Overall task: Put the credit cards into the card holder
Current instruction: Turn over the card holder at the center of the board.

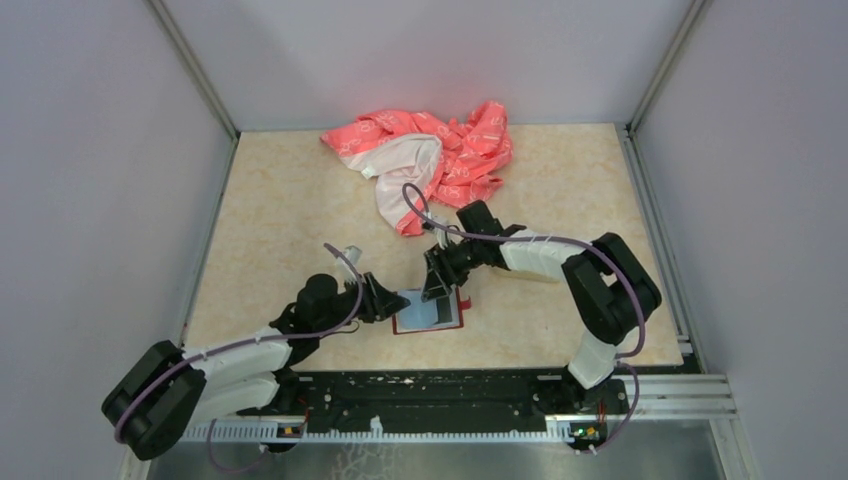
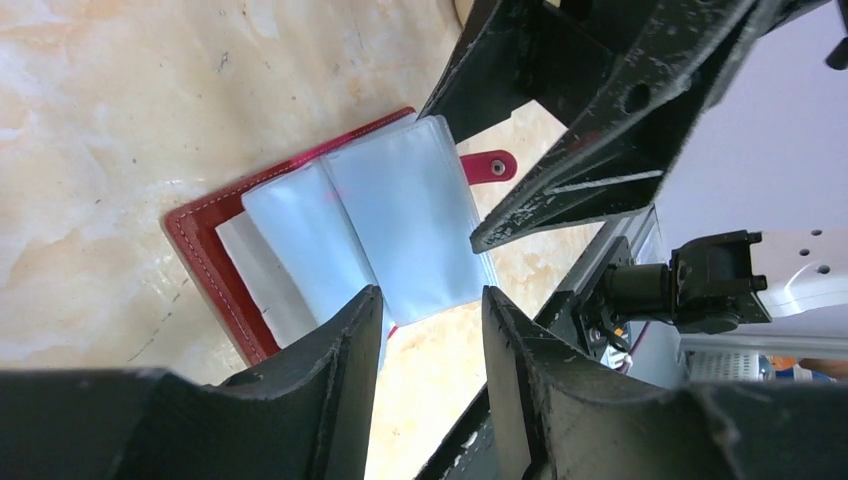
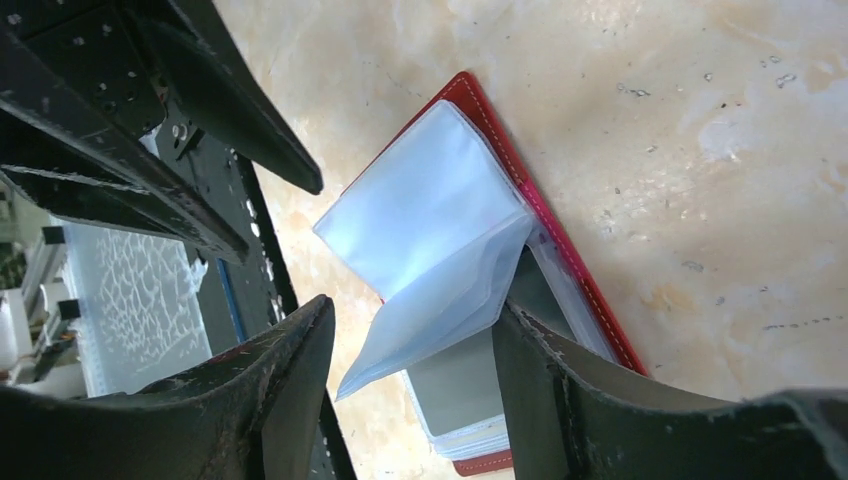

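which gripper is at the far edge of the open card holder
The right gripper, over the card holder's far edge; the left gripper sits at its left edge, nearer the bases.

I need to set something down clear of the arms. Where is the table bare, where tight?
Widest bare stretch: left side of the table, bordered by the left wall, the pink cloth and the left pincer. A smaller patch far right, between cloth and right wall. Crowded: near centre, where that pincer and the right pincer flank the open card holder.

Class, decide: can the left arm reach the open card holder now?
Probably yes: the left gripper sits open beside the card holder, nothing between; the right gripper only crowds its other side.
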You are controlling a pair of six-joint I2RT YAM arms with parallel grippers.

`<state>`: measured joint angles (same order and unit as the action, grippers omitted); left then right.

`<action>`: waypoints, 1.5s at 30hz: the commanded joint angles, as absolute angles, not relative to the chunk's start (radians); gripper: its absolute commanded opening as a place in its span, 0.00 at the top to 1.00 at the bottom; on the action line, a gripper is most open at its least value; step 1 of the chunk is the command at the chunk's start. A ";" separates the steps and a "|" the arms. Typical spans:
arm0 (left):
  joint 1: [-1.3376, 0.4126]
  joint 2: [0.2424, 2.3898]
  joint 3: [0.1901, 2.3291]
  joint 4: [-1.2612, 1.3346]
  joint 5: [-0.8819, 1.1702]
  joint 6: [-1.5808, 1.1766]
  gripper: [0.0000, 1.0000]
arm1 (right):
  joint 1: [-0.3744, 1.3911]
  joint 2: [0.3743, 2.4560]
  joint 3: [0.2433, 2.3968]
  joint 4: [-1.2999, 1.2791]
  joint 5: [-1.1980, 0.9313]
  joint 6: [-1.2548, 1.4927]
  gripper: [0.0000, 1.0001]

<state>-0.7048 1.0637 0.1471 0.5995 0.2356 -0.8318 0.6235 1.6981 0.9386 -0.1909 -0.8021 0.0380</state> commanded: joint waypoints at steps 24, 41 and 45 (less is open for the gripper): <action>-0.703 1.332 0.209 0.810 0.366 -0.810 0.29 | 0.574 1.758 0.962 -0.111 -0.855 0.172 0.85; -0.716 1.359 0.205 0.740 0.256 -0.856 0.34 | 0.587 1.673 0.975 -0.197 -0.701 0.058 0.68; -0.716 1.364 0.208 0.747 0.253 -0.860 0.37 | 0.628 1.671 0.987 -0.222 -0.665 0.036 0.84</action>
